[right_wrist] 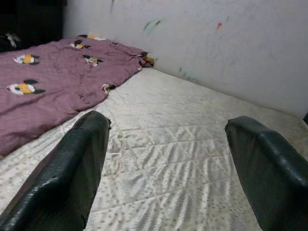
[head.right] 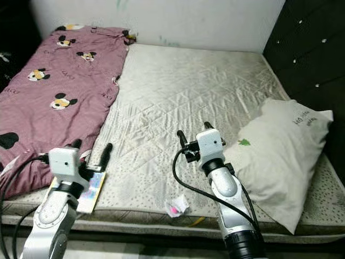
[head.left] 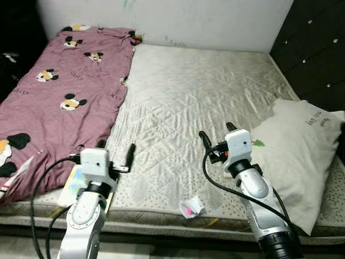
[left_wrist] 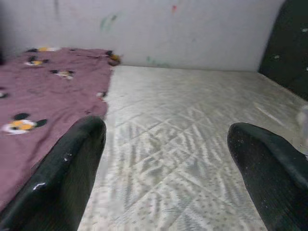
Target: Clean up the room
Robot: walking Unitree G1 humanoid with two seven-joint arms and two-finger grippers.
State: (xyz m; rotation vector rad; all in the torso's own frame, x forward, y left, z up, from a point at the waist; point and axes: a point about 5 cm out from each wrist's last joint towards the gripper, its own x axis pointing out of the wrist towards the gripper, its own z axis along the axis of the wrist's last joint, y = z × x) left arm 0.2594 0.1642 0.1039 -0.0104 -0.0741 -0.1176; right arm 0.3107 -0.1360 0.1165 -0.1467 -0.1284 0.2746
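Observation:
A bare quilted mattress (head.left: 194, 91) lies before me. A maroon blanket (head.left: 54, 102) with cartoon mouse prints covers its left side. A white pillow (head.left: 296, 156) rests at the right edge. A crumpled white and pink wrapper (head.left: 191, 206) sits near the front edge between my arms. Under my left arm lies a flat colourful card (head.right: 89, 191). My left gripper (head.left: 116, 151) is open above the mattress beside the blanket's edge. My right gripper (head.left: 217, 135) is open just left of the pillow. Both hold nothing.
A white wall (head.left: 178, 21) with small paint marks backs the bed. A dark tufted panel (head.left: 318, 48) stands on the right. Dark clutter (head.left: 11, 59) shows at the far left. The mattress's front edge (head.left: 161, 224) runs beneath my arms.

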